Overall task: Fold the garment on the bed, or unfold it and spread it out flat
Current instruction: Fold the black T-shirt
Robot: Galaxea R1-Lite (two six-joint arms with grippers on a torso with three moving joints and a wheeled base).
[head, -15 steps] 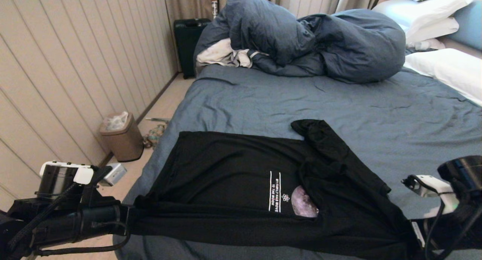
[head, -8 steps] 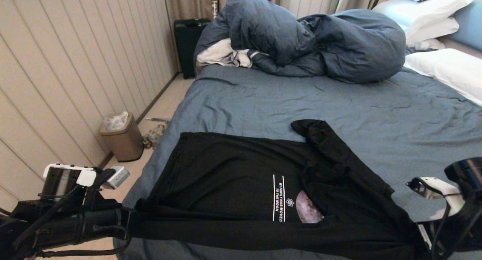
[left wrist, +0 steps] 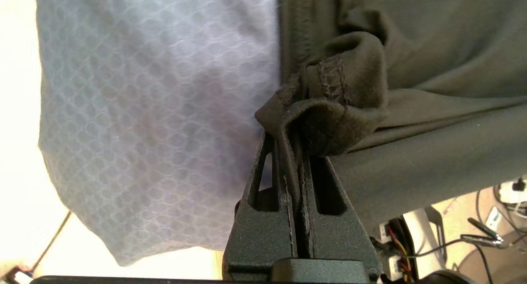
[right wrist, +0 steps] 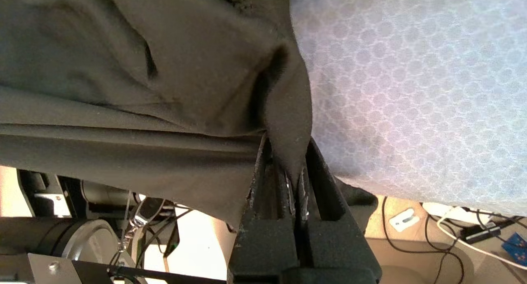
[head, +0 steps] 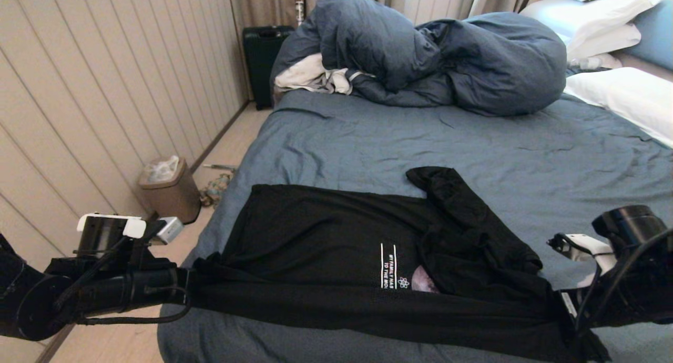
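Head view: the garment [head: 326, 242] lies on the bed [head: 473, 142], its near edge stretched taut between both arms (moon print half covered). Left wrist view: the left gripper [left wrist: 294, 142] clamps the bunched hem. Right wrist view: the right gripper [right wrist: 293, 160] pinches black fabric.

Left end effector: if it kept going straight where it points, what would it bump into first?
Probably the bed beneath the shirt: the left end effector, shut on the black T-shirt, points mostly downward, though depth is unclear.
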